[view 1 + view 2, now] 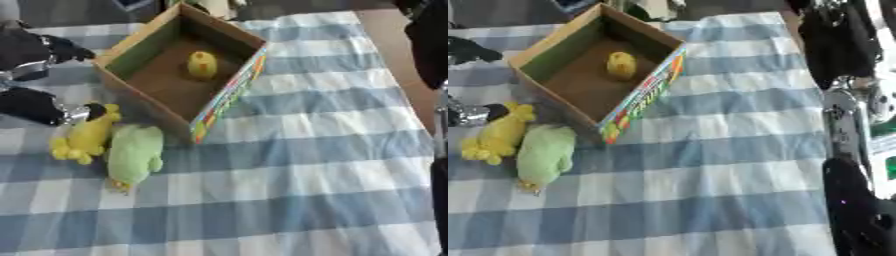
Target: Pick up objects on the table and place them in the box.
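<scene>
An open cardboard box point(229, 37) with a colourful front wall stands at the back left, and a small yellow toy point(202, 64) lies inside it. In front of its left corner two soft toys lie side by side on the cloth, a yellow one point(85, 137) and a green one point(136, 152). My left hand point(39, 107) comes in from the left edge, and a black tip of it hovers above the yellow soft toy. My right arm runs down the right edge, and its dark hand point(857, 210) is held high at the right, far from the toys.
A blue and white checked cloth point(297, 170) covers the table. Its right edge point(411, 95) shows bare brown table beside my right arm. Another black part of my left arm point(35, 50) sits by the box's left wall.
</scene>
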Controlling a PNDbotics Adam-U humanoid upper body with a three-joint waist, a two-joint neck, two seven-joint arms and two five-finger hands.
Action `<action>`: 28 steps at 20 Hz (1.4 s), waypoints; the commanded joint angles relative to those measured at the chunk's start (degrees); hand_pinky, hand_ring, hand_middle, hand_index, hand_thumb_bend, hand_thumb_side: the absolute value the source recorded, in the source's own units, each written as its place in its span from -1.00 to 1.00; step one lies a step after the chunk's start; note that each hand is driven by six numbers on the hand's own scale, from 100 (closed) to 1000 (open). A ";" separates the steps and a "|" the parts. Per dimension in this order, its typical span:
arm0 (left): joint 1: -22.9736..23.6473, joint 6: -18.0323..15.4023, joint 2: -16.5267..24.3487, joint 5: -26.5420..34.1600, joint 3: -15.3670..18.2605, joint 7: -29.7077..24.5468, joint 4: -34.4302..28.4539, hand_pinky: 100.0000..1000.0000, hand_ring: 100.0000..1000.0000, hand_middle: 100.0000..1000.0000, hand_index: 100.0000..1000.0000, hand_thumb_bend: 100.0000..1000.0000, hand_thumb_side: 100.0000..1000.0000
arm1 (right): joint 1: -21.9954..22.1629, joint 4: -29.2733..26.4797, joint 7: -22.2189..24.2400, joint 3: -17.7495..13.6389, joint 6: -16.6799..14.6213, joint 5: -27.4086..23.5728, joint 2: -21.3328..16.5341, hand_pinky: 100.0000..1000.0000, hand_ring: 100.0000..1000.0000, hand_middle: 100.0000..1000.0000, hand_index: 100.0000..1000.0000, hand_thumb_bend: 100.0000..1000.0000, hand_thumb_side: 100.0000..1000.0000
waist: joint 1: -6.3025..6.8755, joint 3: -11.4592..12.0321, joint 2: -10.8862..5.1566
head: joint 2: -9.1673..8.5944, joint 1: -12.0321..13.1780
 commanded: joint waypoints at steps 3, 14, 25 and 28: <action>1.32 -0.03 2.96 -0.73 0.42 -1.03 -1.49 0.36 0.72 0.68 1.00 -0.10 0.81 | -0.70 -0.82 -0.08 -0.48 -0.08 0.06 -1.30 0.61 0.55 -0.13 0.60 -1.00 -0.11 | 0.02 0.00 -0.83 | -0.48 -0.13; 2.02 -1.48 2.52 -3.30 -2.46 -2.00 5.03 0.40 0.76 0.75 1.00 0.16 0.72 | -0.67 -0.90 0.03 -0.54 0.04 0.03 -1.12 0.62 0.56 -0.13 0.61 -1.00 -0.12 | -0.03 -0.35 -0.64 | -0.81 0.13; 2.46 -2.72 1.54 -5.03 -4.43 -2.00 8.41 0.37 0.73 0.70 1.00 0.03 0.76 | -0.54 -0.92 -0.04 -0.74 0.25 0.14 -0.89 0.62 0.56 -0.13 0.61 -1.00 -0.12 | -0.23 -0.46 -0.35 | -1.01 0.43; 2.55 -2.02 1.02 -6.09 -4.55 -1.69 8.75 0.34 0.70 0.66 1.00 -0.12 0.66 | -0.51 -0.88 -0.16 -0.84 0.26 0.16 -0.88 0.62 0.56 -0.13 0.61 -1.00 -0.12 | -0.31 -0.53 -0.28 | -1.02 0.53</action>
